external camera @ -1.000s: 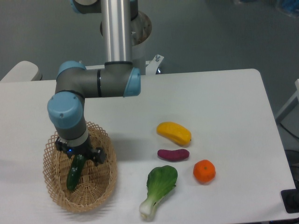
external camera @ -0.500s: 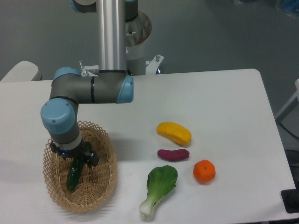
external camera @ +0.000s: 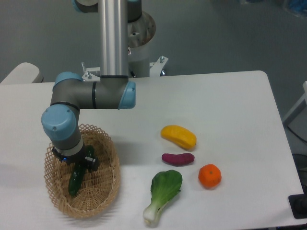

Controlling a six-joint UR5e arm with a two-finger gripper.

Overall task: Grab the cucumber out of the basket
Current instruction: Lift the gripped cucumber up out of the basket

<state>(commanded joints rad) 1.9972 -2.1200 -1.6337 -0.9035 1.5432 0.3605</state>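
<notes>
Glossy slim cucumber (external camera: 75,181) lies in woven wicker basket (external camera: 103,191).

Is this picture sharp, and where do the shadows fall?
Fixed camera view: slightly soft overall, no motion blur. Light is even; the arm casts a faint shadow on the table right of the basket. The cucumber shows a small glossy highlight; the gripper hides part of its middle.

My arm is silver tube and grey joints with light-blue caps; my claw (external camera: 76,163) is black, blue-lit
</notes>
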